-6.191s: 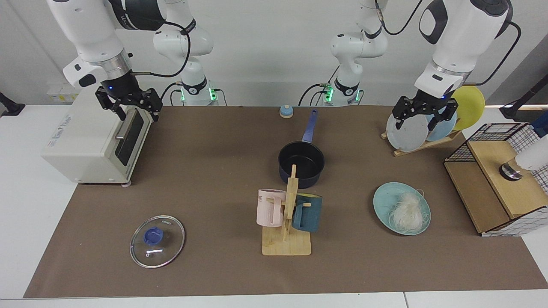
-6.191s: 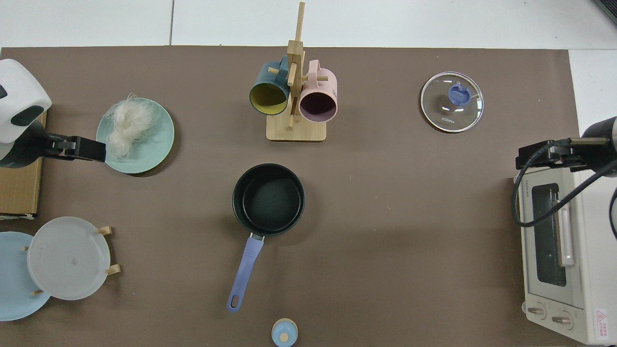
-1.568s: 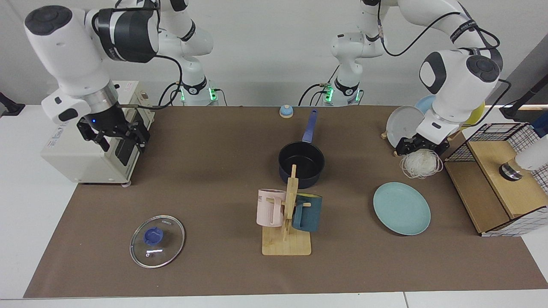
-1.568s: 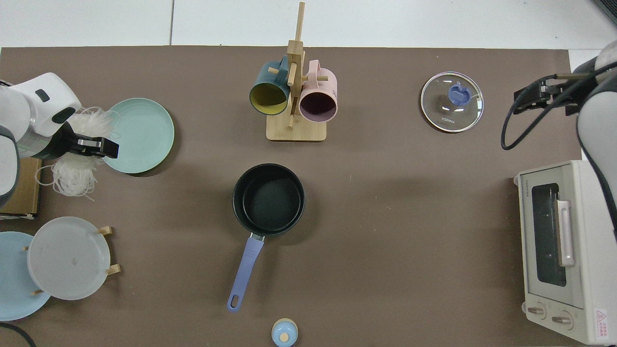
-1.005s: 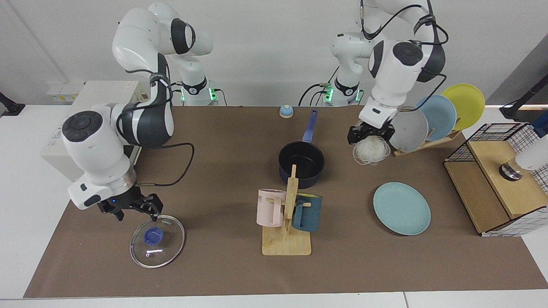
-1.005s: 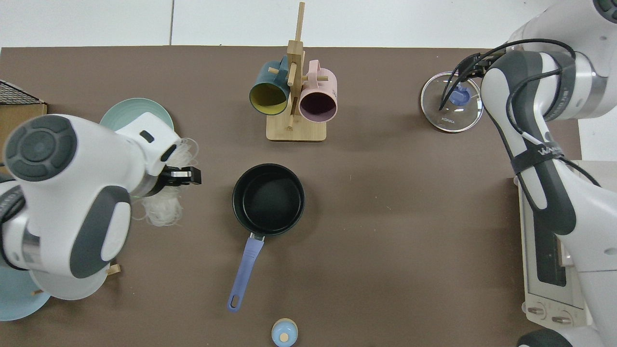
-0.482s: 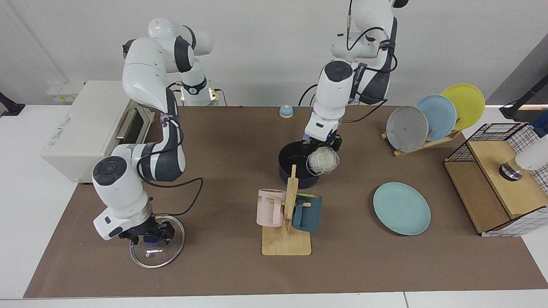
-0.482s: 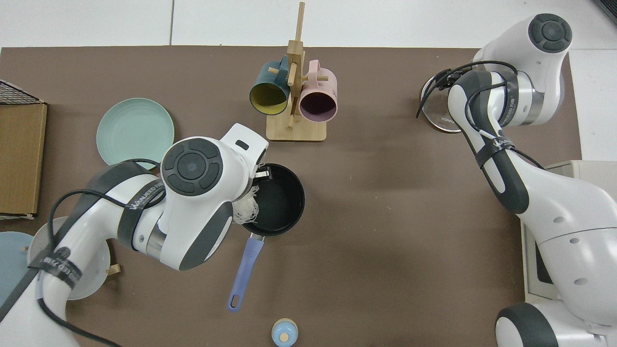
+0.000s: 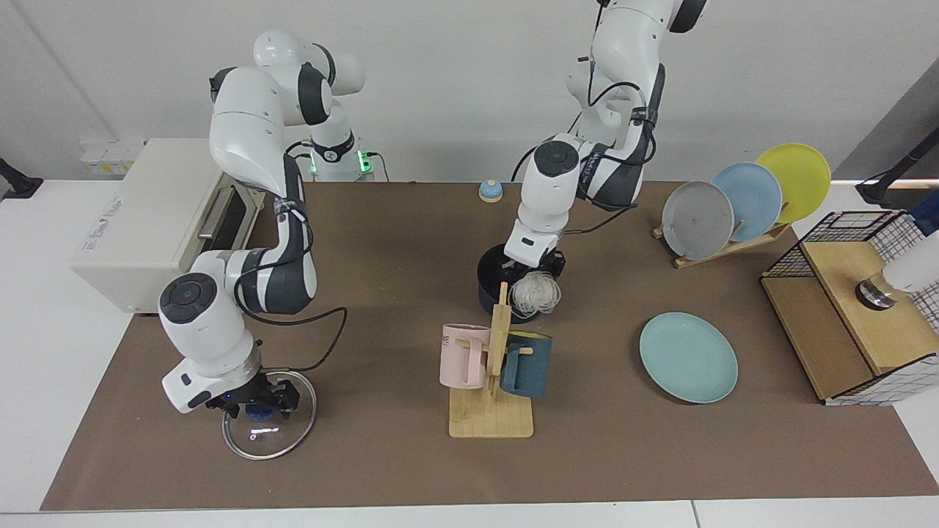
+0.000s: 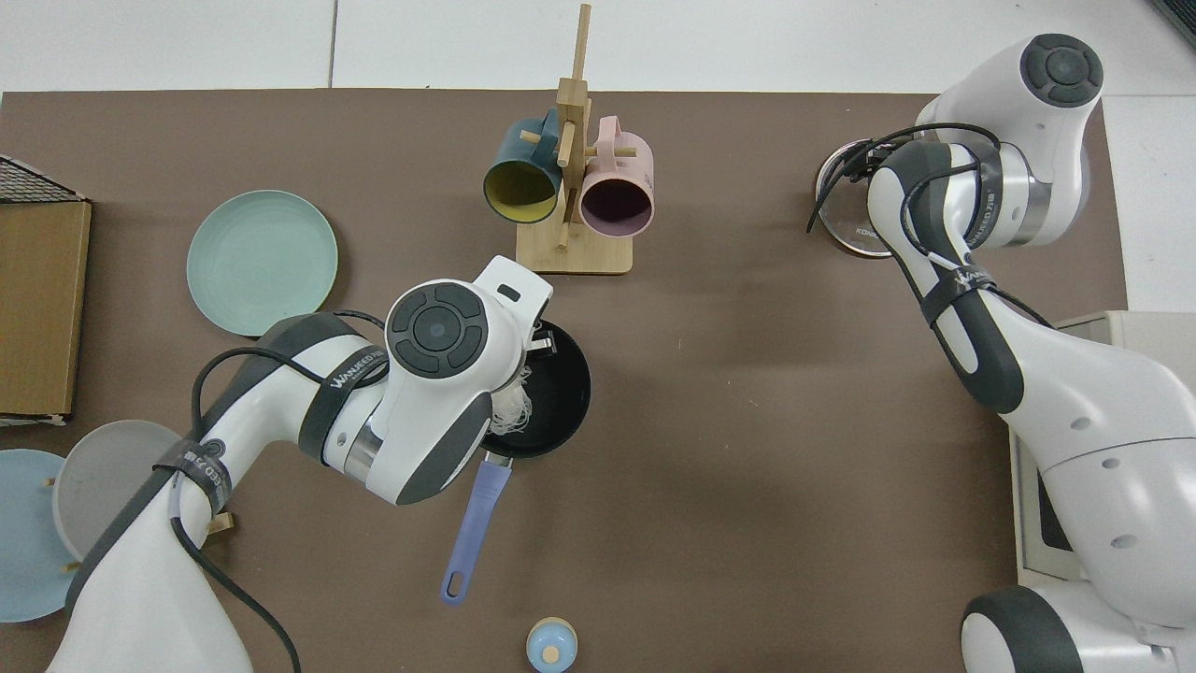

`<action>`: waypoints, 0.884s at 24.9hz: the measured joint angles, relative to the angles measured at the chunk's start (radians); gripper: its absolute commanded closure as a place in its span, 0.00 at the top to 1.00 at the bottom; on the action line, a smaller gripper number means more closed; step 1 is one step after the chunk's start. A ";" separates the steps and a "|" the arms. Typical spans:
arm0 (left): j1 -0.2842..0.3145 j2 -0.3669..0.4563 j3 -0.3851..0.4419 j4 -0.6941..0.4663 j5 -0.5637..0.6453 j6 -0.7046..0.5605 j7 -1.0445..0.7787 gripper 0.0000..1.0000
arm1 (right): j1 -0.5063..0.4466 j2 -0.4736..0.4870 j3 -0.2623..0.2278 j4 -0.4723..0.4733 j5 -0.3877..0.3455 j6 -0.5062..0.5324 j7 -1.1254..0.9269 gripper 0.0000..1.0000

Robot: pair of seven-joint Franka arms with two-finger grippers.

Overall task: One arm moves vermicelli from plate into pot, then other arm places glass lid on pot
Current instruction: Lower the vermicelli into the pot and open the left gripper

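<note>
As the left gripper (image 9: 534,265), closed on the vermicelli (image 9: 535,292), hangs over the pot (image 9: 490,282) mid-counter, release comes next, while the right gripper (image 9: 253,402), its fingers unreadable, sits on the glass lid (image 9: 286,433) near left.

- The left arm is reaching out from its base and bending down over the pot (image 9: 493,290), its wrist pointing straight down.
- The left gripper (image 9: 534,268) is hanging just above the pot's rim, fingers pinched on the vermicelli (image 9: 535,294).
- The right arm is folding low, well away from the pot, wrist pointing down.
- The right gripper (image 9: 253,405) is sitting at the glass lid (image 9: 293,427), fingers around its knob.
</note>
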 measured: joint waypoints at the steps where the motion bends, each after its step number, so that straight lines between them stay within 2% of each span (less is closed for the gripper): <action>1: -0.003 0.000 0.000 -0.002 0.001 0.001 -0.004 0.00 | 0.000 0.000 0.000 -0.001 0.000 0.000 0.000 1.00; 8: -0.008 0.003 0.000 -0.027 0.003 0.016 -0.008 0.00 | 0.001 -0.001 0.000 -0.005 0.000 0.000 0.000 1.00; 9: -0.008 0.004 -0.001 -0.029 0.003 0.016 -0.008 0.06 | 0.001 -0.001 0.001 -0.005 0.000 0.000 0.000 1.00; 10: -0.008 0.005 -0.001 -0.031 0.003 0.016 -0.008 0.46 | 0.001 -0.001 0.001 -0.005 0.000 0.000 0.000 1.00; 11: -0.008 0.006 -0.002 -0.032 0.003 0.016 -0.008 0.99 | 0.002 -0.001 0.001 -0.005 0.001 0.000 0.000 1.00; 18: -0.009 0.012 -0.003 -0.035 0.004 0.016 0.001 1.00 | 0.007 -0.006 0.004 -0.015 0.001 0.000 0.000 0.98; 19: -0.009 0.012 -0.003 -0.035 0.004 0.015 0.001 1.00 | 0.007 -0.007 0.004 -0.017 0.001 0.000 0.000 0.94; 20: -0.009 0.011 -0.003 -0.033 0.005 0.012 0.001 1.00 | 0.007 -0.007 0.004 -0.019 0.001 0.000 0.000 0.85; 22: -0.009 0.005 -0.001 -0.023 0.005 -0.004 0.001 1.00 | 0.007 -0.008 0.003 -0.021 0.001 0.000 0.000 0.61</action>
